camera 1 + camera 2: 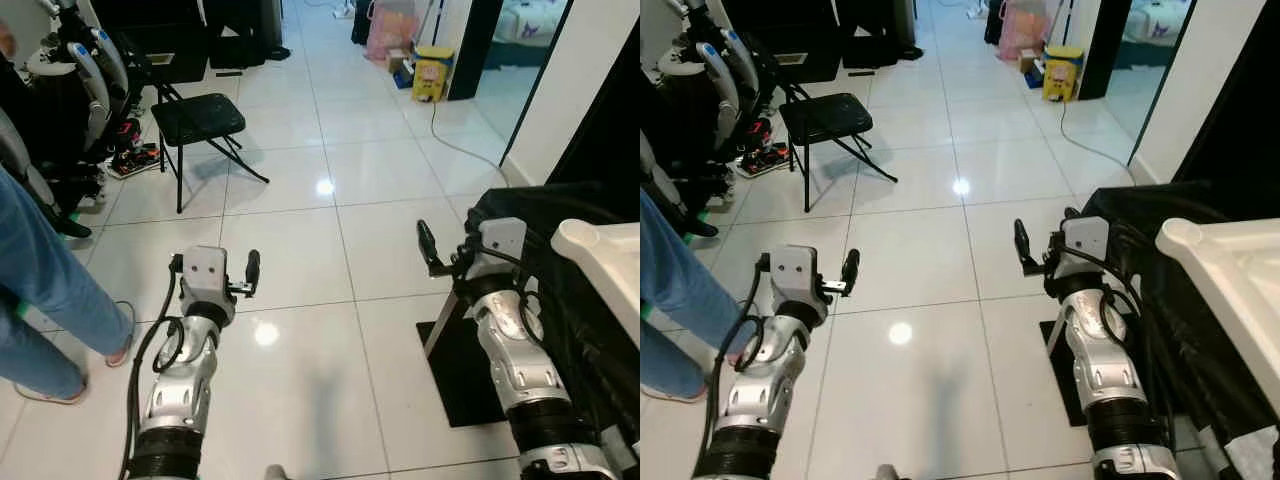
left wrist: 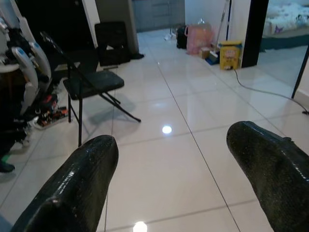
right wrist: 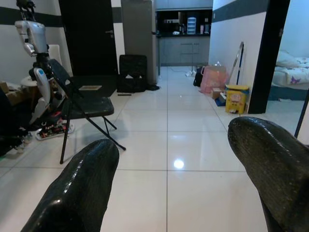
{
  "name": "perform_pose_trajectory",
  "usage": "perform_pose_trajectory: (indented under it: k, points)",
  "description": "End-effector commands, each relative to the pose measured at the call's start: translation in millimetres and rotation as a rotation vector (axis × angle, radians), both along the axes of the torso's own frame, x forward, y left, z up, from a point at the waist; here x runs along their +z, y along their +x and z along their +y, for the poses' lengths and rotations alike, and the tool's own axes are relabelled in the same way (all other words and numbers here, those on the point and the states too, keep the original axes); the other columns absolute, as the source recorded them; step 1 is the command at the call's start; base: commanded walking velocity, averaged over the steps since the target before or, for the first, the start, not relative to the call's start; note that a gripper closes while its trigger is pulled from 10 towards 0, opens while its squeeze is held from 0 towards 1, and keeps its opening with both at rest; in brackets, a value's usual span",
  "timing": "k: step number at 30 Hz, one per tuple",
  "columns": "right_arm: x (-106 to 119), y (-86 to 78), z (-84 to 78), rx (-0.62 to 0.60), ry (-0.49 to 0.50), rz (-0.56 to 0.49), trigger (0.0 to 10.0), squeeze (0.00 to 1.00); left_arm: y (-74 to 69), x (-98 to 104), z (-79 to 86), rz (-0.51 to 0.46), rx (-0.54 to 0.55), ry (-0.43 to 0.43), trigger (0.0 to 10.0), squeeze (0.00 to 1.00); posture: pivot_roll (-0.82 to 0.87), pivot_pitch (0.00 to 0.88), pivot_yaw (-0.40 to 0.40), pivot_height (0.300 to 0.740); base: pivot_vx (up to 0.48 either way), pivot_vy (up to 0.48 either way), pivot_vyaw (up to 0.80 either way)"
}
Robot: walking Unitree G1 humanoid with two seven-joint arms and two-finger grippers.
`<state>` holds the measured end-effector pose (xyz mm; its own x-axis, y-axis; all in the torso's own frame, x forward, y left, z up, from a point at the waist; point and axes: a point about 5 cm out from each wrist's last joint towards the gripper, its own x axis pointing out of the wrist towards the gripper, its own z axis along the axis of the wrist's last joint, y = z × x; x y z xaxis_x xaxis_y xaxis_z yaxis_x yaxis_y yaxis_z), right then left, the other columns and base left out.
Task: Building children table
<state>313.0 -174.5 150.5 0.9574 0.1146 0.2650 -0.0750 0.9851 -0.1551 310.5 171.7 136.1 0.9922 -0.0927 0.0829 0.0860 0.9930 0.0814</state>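
left hand [image 2: 169, 179]: fingers wide apart, holding nothing | right hand [image 3: 174, 179]: same, above tiled floor [image 1: 300, 330]

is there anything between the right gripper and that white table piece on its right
Nothing visible. The right gripper hangs open over bare floor, and the white table piece lies on black cloth right beside that arm.

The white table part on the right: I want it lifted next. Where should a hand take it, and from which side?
Probably at the rounded corner of the table part, coming from its left with the right hand: that raised rim juts nearest, over the black cloth.
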Motion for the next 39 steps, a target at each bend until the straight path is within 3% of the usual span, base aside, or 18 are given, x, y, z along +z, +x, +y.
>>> perform_pose_trajectory:
  k: [1,16,27,39]
  points:
    - [-6.8,-1.3,-2.0,-0.008,0.013,0.031,10.0,0.00,0.7,0.1,0.7,0.013,0.009,-0.003,10.0,0.00,0.06,0.000,-0.009,0.740,0.000,0.000,0.00]
    - [-8.8,-5.6,-3.5,-0.041,0.012,0.028,10.0,0.00,11.8,7.2,-0.5,0.030,-0.012,-0.009,10.0,0.00,0.00,0.000,0.057,0.740,0.000,0.000,0.00]
    - [-7.9,-11.5,-13.8,-0.077,0.007,0.019,10.0,0.00,19.7,5.3,-14.8,0.058,-0.078,-0.010,10.0,0.00,-0.04,0.000,0.087,0.740,0.000,0.000,0.00]
    - [-5.4,-27.6,-28.8,-0.178,-0.002,-0.004,10.0,0.00,35.3,6.0,-34.3,0.084,-0.184,-0.001,10.0,0.00,-0.18,0.000,0.193,0.740,0.000,0.000,0.00]
